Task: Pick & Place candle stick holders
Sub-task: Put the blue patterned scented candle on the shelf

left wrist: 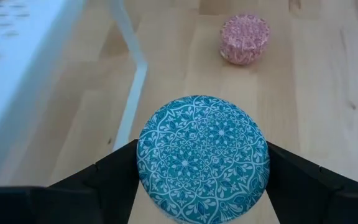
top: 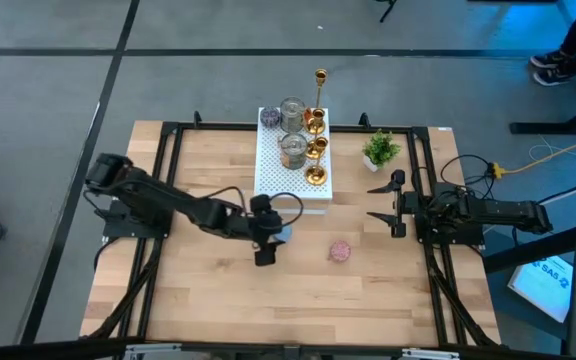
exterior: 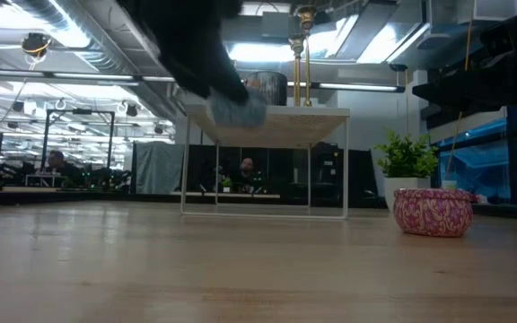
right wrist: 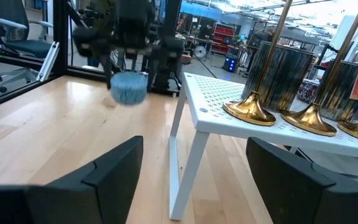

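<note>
My left gripper (top: 271, 238) hangs over the table's middle, just in front of the white perforated stand (top: 268, 170), shut on a small round teal-patterned candle holder (left wrist: 202, 158). That holder also shows in the low view (exterior: 236, 109) and the right wrist view (right wrist: 129, 87). A pink patterned round holder (top: 340, 250) rests on its base on the wood to the right of it. On the stand are gold holders (top: 315, 175), a tall thin gold one (top: 320, 85), silvery cups (top: 293, 150) and a small purple one (top: 270, 117). My right gripper (top: 383, 203) waits open at the table's right. My left gripper pinches the teal holder by its round side wall (left wrist: 140, 155), one finger (left wrist: 104, 180) on each of two opposite sides. The fingers slant down from the table's left. The holder is lifted clear of the table with its patterned top facing up.
A small green potted plant (top: 380, 150) stands right of the stand. The stand's thin white legs (right wrist: 179, 155) lift its top off the wood. Bare wood lies in front of the stand and around the pink holder (exterior: 433, 212).
</note>
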Robot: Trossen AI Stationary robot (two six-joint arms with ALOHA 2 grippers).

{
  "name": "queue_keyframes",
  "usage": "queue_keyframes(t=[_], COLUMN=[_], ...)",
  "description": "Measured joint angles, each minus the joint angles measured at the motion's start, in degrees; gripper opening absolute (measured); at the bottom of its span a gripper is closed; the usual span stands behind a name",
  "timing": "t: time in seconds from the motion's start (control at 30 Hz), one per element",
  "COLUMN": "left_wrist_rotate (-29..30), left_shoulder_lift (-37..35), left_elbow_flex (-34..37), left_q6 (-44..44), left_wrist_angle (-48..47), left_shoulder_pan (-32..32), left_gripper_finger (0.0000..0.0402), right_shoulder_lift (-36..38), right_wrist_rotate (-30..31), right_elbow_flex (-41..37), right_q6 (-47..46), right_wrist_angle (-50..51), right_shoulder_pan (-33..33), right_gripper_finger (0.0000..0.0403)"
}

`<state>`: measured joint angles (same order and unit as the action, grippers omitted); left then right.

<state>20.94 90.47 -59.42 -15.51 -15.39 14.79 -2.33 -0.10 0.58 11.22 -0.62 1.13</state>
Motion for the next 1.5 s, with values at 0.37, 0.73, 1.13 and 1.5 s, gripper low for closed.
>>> queue_keyframes(t=[0.37,0.73,1.13,1.5], left_wrist_rotate=[6.69,5.54,-11.91,-16.32], left_shoulder_lift=[-17.12,-28.16,-20.63,-10.84], left_elbow_flex=[0.00,-0.04,-0.09,-0.09], left_q6=[-3.41,0.29,9.82,17.52], left_wrist_angle=[-14.70,-21.56,-11.68,-2.90], left_shoulder_pan=[-0.63,-14.92,-35.57,-41.26], left_gripper_finger=[0.0285,0.0285,0.0285,0.0286], right_shoulder_lift=[0.00,0.00,0.00,0.00], right_wrist_rotate=[0.00,0.00,0.00,0.00], right_elbow_flex=[0.00,0.00,0.00,0.00], right_q6=[-0.01,0.00,0.00,-0.02], right_wrist_angle=[0.00,0.00,0.00,0.00], right_shoulder_pan=[0.02,0.02,0.01,0.02], right_gripper_finger=[0.0291,0.0291,0.0291,0.0291])
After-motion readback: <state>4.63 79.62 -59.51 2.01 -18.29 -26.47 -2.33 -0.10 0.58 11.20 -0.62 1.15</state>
